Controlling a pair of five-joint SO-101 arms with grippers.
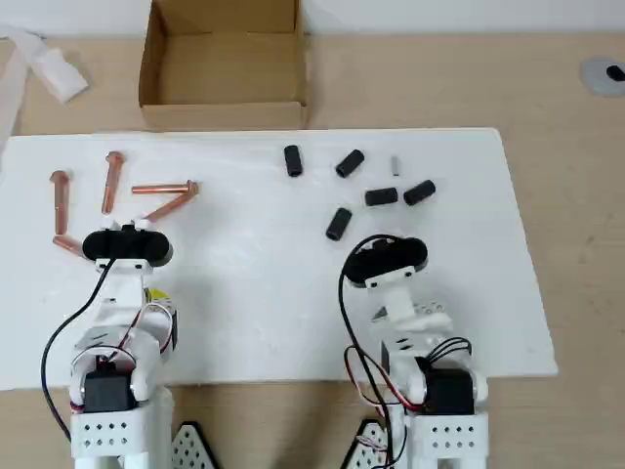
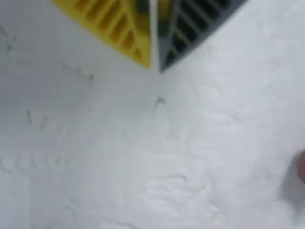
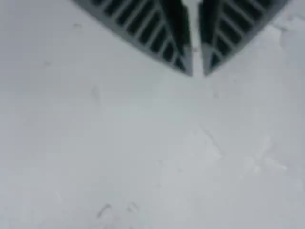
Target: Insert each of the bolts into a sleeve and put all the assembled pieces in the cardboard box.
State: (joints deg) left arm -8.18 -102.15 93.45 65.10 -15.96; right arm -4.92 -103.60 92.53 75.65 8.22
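Observation:
Several copper bolts (image 1: pixel 112 181) lie scattered on the left part of the white mat (image 1: pixel 254 293). Several black sleeves (image 1: pixel 381 196) lie loose on its right part, none with a bolt in it. The open cardboard box (image 1: pixel 225 63) stands behind the mat. The left arm (image 1: pixel 127 246) hangs low over the mat just in front of the bolts. My left gripper (image 2: pixel 153 67), one finger yellow and one dark, is shut on nothing above bare mat. The right arm (image 1: pixel 386 259) sits in front of the sleeves, and my right gripper (image 3: pixel 198 74) is shut and holds nothing.
A small grey pin (image 1: pixel 395 164) lies among the sleeves. A reddish blur (image 2: pixel 301 167), perhaps a bolt end, shows at the edge of the left wrist view. White packaging (image 1: pixel 54 68) lies at the table's far left and a grey disc (image 1: pixel 604 75) at the far right.

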